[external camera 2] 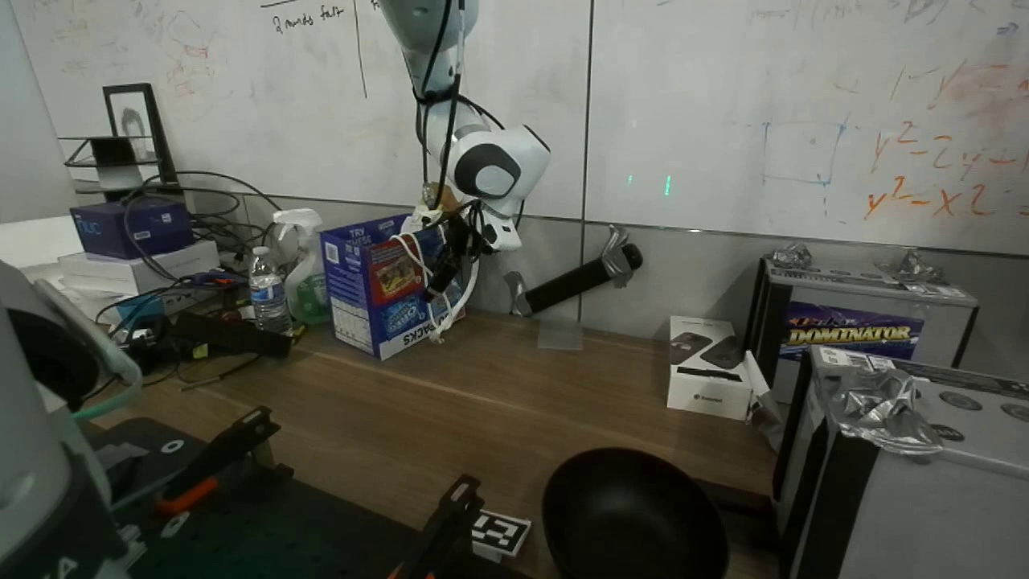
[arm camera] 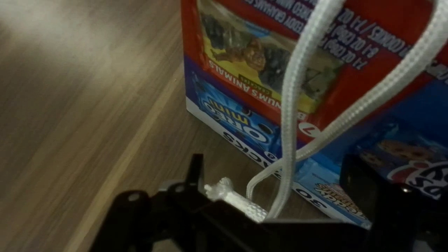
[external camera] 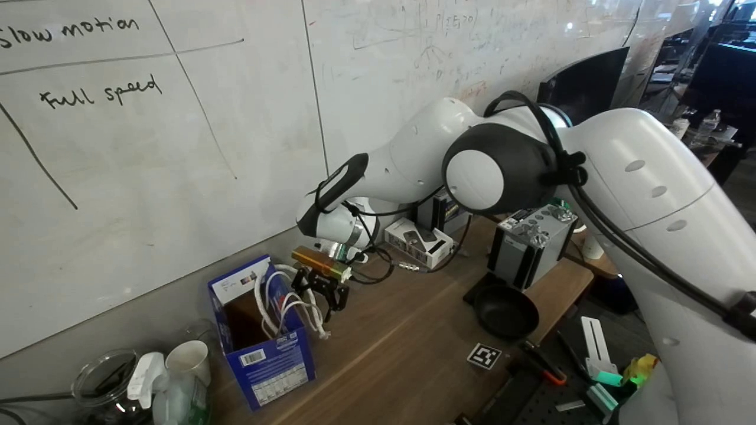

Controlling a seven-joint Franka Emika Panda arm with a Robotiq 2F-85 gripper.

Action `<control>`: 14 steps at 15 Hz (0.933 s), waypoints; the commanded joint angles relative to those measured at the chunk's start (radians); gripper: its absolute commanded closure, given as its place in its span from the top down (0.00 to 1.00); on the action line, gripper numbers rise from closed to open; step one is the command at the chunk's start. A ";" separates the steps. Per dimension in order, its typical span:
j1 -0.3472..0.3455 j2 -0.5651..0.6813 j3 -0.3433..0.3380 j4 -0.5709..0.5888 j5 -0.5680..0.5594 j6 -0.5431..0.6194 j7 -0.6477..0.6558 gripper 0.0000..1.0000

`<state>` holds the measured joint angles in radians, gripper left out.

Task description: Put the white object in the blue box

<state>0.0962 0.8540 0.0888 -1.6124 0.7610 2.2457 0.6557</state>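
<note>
Student: How complete is the transfer?

Tutor: Partial, by judgement. The white rope (arm camera: 289, 115) straddles one side of the blue box (external camera: 277, 360): several loops arch over and drop through the open top, while further strands hang outside. The remaining step, as inferred, is to bring these outer strands up and in.

Student: And the state of the gripper (arm camera: 273, 164)?

Tutor: Its jaws stand wide apart. Strands cross the gap between them as viewed from the wrist, yet no pinch is evident. Whether either jaw grazes the rope cannot be told.

Student: Which features are visible from certain positions only?

Tutor: Note the brown interior (external camera: 241, 321), seen in an exterior view with white loops in front of it; how far down they reach is unclear. In an exterior view facing the printed panel (external camera 2: 394, 277), the interior is hidden, but the outer strands appear along that panel, down to near its foot. The wrist view includes neither the open top nor the loops within. It does resolve the rope's frayed tip (arm camera: 224, 189), low beside the box; contact with the table (arm camera: 105, 105) is uncertain. The spread of the jaws is also clearest there.
</note>
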 commanded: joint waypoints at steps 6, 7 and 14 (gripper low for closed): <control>-0.047 0.052 0.015 0.064 0.185 -0.010 0.040 1.00; -0.053 0.055 0.017 0.063 0.218 -0.006 0.041 1.00; -0.059 0.085 0.007 0.065 0.359 -0.005 0.038 1.00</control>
<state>0.0419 0.9149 0.0890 -1.5775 1.0677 2.2451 0.6861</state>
